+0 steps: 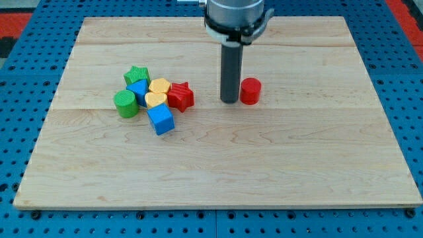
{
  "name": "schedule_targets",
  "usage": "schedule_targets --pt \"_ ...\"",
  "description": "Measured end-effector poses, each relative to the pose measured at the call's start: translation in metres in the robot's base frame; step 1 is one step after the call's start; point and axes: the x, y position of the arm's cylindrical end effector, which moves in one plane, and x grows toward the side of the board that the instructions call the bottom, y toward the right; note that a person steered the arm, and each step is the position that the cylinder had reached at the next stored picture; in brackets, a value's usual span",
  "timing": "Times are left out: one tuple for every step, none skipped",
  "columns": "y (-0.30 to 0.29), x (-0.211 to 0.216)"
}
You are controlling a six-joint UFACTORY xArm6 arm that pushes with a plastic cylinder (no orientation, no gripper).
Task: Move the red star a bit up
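Observation:
The red star (180, 96) lies on the wooden board (264, 165) at the right edge of a cluster of blocks, left of centre. It touches a yellow heart (156, 100) on its left. My tip (229, 101) stands to the right of the red star, a clear gap apart, and just left of a red cylinder (250, 91), close to it or touching it.
The cluster also holds a yellow hexagon (159, 86), a green star (137, 74), a blue block (139, 88) partly hidden among them, a green cylinder (125, 104) and a blue cube (160, 119) below the heart.

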Motion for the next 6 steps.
schedule_targets --pt "-0.01 0.009" --pt "-0.059 0.002" --pt "-0.074 0.026" --pt "-0.124 0.027" --pt "-0.092 -0.034" --pt "-0.027 -0.06"
